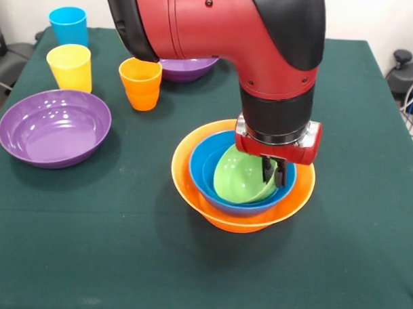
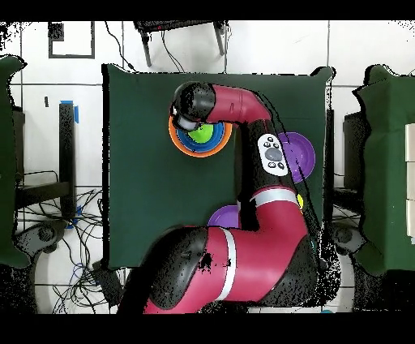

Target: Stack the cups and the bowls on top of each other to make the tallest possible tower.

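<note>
- The green surface spreads wide under everything, draped in dark cloth, and the action sits a little right of its middle in the front view.
- The arm fills the top of the front view, red and black, dropping straight down over the tower; from overhead it curls from the bottom edge up to the same spot.
- The tower is three bowls deep: the orange bowl is the base, the blue bowl nests inside it, and the green bowl sits innermost, tilted with its opening turned up and toward the camera rather than lying flat.
- A purple bowl rests alone at the left in the front view, upright and well apart from the tower.
- A second purple bowl peeks out behind the arm at the far side, mostly hidden.
- Three cups stand upright at the far left: the orange cup nearest the tower, the yellow cup just behind the left purple bowl, and the light blue cup farthest back.
- The end effector hangs inside the tower, its dark fingers pinching the green bowl's right rim, one finger on each side of the wall.
</note>
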Controlling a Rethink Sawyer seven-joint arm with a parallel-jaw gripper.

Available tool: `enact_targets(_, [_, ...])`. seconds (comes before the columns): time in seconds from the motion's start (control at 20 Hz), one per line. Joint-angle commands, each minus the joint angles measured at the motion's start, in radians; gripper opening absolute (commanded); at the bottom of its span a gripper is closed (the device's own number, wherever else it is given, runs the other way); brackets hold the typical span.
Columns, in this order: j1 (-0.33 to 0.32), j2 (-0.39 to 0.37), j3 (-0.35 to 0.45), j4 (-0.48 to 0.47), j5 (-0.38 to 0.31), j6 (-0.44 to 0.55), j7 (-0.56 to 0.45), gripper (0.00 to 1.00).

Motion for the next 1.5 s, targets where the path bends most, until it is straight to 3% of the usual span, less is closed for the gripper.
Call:
enact_targets(0.05, [0.013, 0.022, 0.106, 0.002, -0.054, -0.074, -0.178, 0.0])
enact_targets(0.25, [0.009, 0.008, 0.103, 0.019, -0.064, -0.074, -0.182, 0.0])
enact_targets(0.3, [0.007, 0.008, 0.106, 0.017, -0.067, -0.067, -0.184, 1.0])
enact_targets(0.8, [-0.008, 0.022, 0.134, -0.007, -0.057, -0.048, -0.188, 1.0])
enact_targets(1.25, [0.017, -0.096, 0.098, 0.0, -0.043, 0.098, -0.158, 1.0])
enact_targets(1.5, [0.021, -0.24, 0.078, 0.101, -0.013, 0.176, -0.124, 1.0])
